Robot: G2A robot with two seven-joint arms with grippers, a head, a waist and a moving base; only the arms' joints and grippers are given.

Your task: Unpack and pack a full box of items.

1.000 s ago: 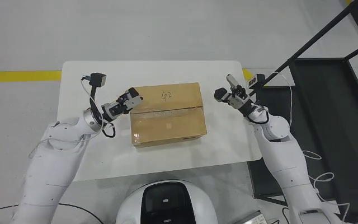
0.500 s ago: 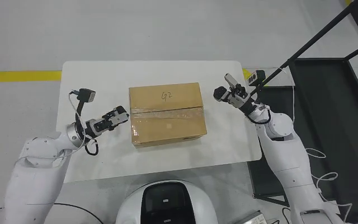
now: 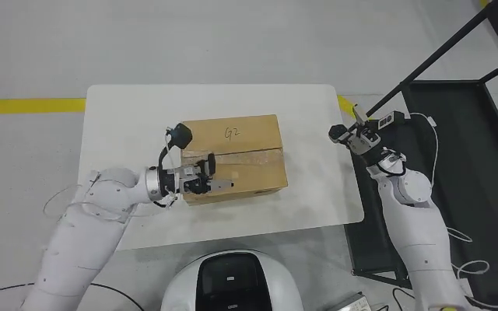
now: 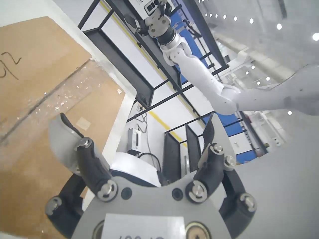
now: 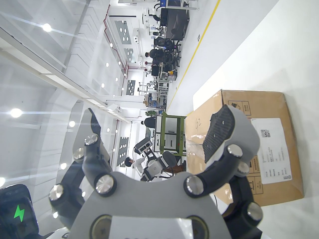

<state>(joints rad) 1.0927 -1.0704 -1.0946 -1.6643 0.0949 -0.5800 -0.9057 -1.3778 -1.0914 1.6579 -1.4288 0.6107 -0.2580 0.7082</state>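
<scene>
Two grippers, both with fingers apart: the left gripper (image 3: pixel 212 175) hangs over the near-left top of the closed brown cardboard box (image 3: pixel 232 158) on the white table (image 3: pixel 124 117), its taped seam (image 3: pixel 241 153) running left-right just beyond; the right gripper (image 3: pixel 339 134) sits well off right.

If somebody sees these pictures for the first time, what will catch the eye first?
The brown box, closed and taped along its top seam, sits in the middle of the white table. The left claw hangs open over the box's near left corner, holding nothing. The right claw, also open and empty, is off to the box's right, near the table's edge.
</scene>
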